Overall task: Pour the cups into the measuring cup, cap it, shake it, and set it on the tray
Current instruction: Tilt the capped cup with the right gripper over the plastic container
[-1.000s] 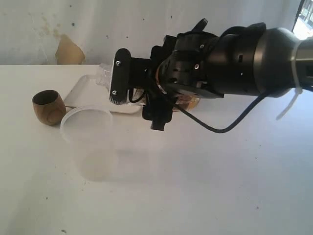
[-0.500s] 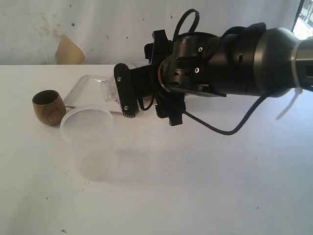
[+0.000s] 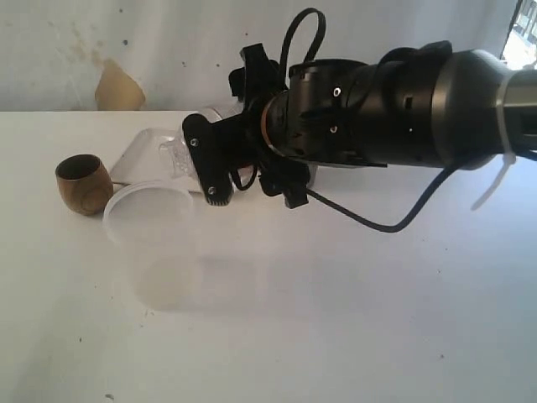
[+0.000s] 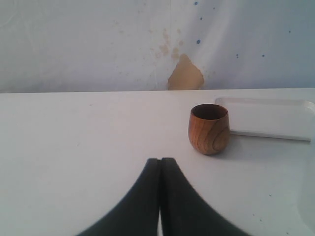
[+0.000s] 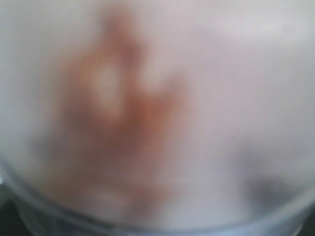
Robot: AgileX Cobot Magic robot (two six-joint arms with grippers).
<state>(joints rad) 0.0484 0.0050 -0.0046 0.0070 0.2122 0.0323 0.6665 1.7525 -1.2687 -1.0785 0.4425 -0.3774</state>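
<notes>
Two grippers and four vessels: the right gripper grasps the one clear measuring cup in front of the one white tray, the left gripper is clenched empty facing one wooden cup, and one milky tub stands just beside that cup.

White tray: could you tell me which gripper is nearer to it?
Right. The right gripper, holding the measuring cup, is at the tray; the left gripper sits short of the wooden cup.

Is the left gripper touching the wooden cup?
Apart. In the left wrist view, bare table lies between the shut left gripper and the wooden cup.
</notes>
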